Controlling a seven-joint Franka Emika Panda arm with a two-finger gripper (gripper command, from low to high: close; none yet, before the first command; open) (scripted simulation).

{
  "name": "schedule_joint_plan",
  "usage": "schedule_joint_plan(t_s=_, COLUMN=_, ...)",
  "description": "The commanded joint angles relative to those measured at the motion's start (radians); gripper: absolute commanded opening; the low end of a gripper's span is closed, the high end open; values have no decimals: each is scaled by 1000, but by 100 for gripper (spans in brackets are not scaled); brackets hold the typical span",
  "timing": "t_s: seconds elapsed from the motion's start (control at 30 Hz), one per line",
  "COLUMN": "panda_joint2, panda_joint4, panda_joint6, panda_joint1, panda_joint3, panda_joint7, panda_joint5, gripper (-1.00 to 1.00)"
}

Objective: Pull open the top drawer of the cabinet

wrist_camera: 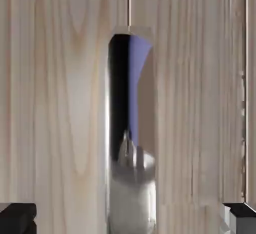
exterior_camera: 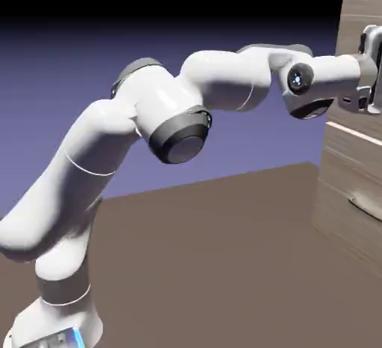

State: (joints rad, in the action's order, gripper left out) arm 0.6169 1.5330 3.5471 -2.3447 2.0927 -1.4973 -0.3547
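The white arm [exterior_camera: 149,138] rises from the desk [exterior_camera: 224,264], bends, and stretches level to the cabinet [exterior_camera: 358,153]. Its fingers [exterior_camera: 371,78] are spread wide at the top drawer [exterior_camera: 354,48]; they do not pinch the shiny handle [wrist_camera: 131,128].

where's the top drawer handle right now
In the exterior view the handle sits at the far right edge, high on the cabinet, right at the gripper. In the hand view it runs up the middle of the wood front.
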Motion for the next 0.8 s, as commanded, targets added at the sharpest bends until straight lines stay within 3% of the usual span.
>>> schedule_joint_plan(t_s=0.0, panda_joint2=-11, panda_joint4=36, panda_joint6=12, panda_joint1=35, panda_joint3=-29, panda_joint7=-10, panda_joint5=10, gripper=-100)
schedule_joint_plan(t_s=0.77, panda_joint2=-135, panda_joint4=636, panda_joint6=161, panda_joint1=869, panda_joint3=-732, panda_joint7=-185, panda_joint5=120, gripper=-100)
